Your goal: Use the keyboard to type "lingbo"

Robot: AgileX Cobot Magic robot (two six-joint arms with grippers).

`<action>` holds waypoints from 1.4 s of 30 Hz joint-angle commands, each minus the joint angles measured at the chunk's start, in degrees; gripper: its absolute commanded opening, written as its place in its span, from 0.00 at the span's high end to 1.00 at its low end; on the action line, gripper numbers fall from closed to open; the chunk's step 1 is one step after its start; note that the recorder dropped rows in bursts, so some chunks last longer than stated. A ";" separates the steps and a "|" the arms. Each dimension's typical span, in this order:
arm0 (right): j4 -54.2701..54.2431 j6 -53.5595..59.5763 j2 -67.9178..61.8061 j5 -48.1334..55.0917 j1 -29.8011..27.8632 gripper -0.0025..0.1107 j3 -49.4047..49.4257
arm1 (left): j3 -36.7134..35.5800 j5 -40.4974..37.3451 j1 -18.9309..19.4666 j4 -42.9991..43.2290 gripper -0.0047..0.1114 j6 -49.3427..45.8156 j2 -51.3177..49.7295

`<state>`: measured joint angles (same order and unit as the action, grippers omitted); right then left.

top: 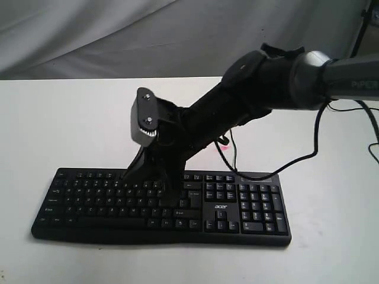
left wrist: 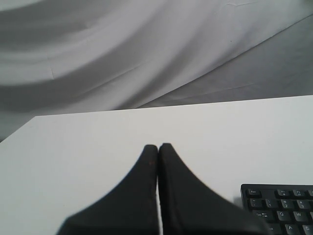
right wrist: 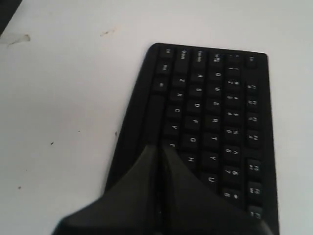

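A: Non-task stuff?
B: White table [top: 71,118]. Wrinkled grey cloth [top: 118,35] behind it, 12 o'clock.
A: More?
B: Thin dark pole [top: 362,23], 2 o'clock corner. Small brownish smudge [right wrist: 14,38] on the tabletop.

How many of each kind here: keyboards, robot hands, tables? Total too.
keyboard: 1
left hand and right hand, both closed: 2
table: 1
Total: 4

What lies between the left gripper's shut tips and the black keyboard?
Only bare white tabletop, seen in the left wrist view, lies between the left gripper and the wide black plastic keyboard.
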<state>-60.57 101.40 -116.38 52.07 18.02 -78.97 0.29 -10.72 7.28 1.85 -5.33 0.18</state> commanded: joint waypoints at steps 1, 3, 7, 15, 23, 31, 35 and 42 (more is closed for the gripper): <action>2.94 0.01 0.01 -2.94 3.27 0.98 -0.14 | -0.29 0.22 -0.22 -0.03 0.95 0.16 -0.18; 3.06 -0.41 0.01 -4.30 3.93 0.98 -0.14 | -0.29 0.22 -0.22 -0.03 0.95 0.16 -0.18; 3.06 -3.59 0.01 -6.66 4.25 0.98 -0.14 | -0.29 0.22 -0.22 -0.03 0.95 0.16 -0.18; 6.91 -10.69 0.01 -8.43 4.25 0.98 -0.14 | -0.29 0.22 -0.22 -0.03 0.95 0.16 -0.18; 11.26 -14.75 -0.06 -12.72 6.03 0.98 -0.14 | -0.29 0.22 -0.22 -0.03 0.95 0.16 -0.18; 11.15 -16.00 -2.57 -15.97 6.01 0.98 -0.14 | -0.29 0.22 -0.22 -0.03 0.95 0.16 -0.18; 10.84 -16.42 -3.40 -16.65 6.01 0.98 -0.14 | -0.29 0.22 -0.22 -0.03 0.95 0.16 -0.18; 15.38 -18.94 -3.36 -17.13 6.01 0.98 -0.14 | -0.29 0.22 -0.22 -0.03 0.95 0.16 -0.18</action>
<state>-47.55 83.95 -119.84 35.19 23.95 -78.97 0.29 -10.72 7.28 1.85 -5.33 0.18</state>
